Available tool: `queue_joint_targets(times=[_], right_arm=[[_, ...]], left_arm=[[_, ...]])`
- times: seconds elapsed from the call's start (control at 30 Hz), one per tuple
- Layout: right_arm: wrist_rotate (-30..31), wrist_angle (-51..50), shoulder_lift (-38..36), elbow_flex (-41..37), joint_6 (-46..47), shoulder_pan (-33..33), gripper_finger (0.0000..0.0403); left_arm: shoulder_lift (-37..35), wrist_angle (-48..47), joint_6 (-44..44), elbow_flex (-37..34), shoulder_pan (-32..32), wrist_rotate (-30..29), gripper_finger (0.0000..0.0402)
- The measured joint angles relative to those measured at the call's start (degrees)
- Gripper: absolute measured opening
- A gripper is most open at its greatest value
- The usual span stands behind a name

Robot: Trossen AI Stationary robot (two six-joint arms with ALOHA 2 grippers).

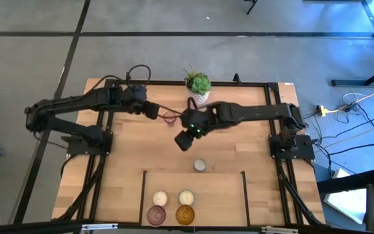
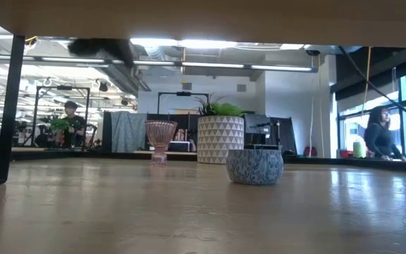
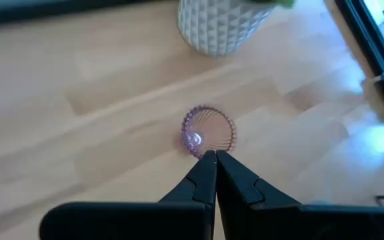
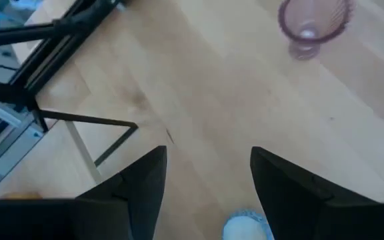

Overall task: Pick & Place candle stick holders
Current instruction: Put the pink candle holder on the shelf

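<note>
A purplish-pink glass holder (image 1: 169, 117) (image 3: 207, 131) (image 2: 160, 137) stands upright on its foot at the far middle of the table. My left gripper (image 1: 153, 110) (image 3: 213, 157) hangs shut just to its left, above it and clear of it. A pale patterned holder (image 1: 200, 166) (image 2: 254, 166) (image 4: 245, 228) stands alone nearer the front. My right gripper (image 1: 186, 140) (image 4: 209, 180) hovers open between these two, with nothing between its fingers. Two cream holders (image 1: 159, 197) (image 1: 186, 197), a pink one (image 1: 156, 214) and an amber one (image 1: 184, 214) stand together at the near edge.
A green plant in a white patterned pot (image 1: 198, 84) (image 2: 220, 139) (image 3: 222, 27) stands at the far edge, just behind the pink holder. Dark lines (image 1: 193, 173) mark off the near area that holds the grouped holders. Black frame rails (image 1: 100, 162) run along the table's sides.
</note>
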Motion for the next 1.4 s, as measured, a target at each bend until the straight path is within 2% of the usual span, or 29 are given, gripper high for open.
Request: queue_joint_targets(times=[0.13,0.2,0.27,0.43,0.57,0.87,1.4], right_arm=[[3.87,-0.81,-0.93,-0.02,2.33,2.53,0.0219],[4.71,-0.38,-1.12,0.02,3.02,3.41,0.0219],[4.88,-0.59,-1.09,0.0,3.04,4.06,0.0219],[5.65,-0.61,-1.07,0.0,3.37,4.95,0.0219],[7.71,-1.47,-1.07,0.0,4.77,5.1,0.0219],[8.22,-3.25,-1.05,0.0,6.06,5.4,0.0219],[9.36,-4.04,-1.05,0.0,7.13,6.17,0.0219]], left_arm=[[-1.95,8.68,-1.37,-10.83,8.36,8.92,0.0002],[-2.14,10.46,-1.71,-14.45,12.28,13.14,0.0002],[-2.16,11.99,-1.63,-16.38,14.81,14.94,0.0002],[-1.49,21.69,-5.75,-18.81,16.56,13.97,0.0002],[2.56,26.72,-7.81,-18.79,17.39,15.16,0.0002],[11.23,31.49,-9.62,-18.81,16.16,17.02,0.0002],[18.71,37.71,-10.09,-18.79,14.52,17.15,0.0002]])
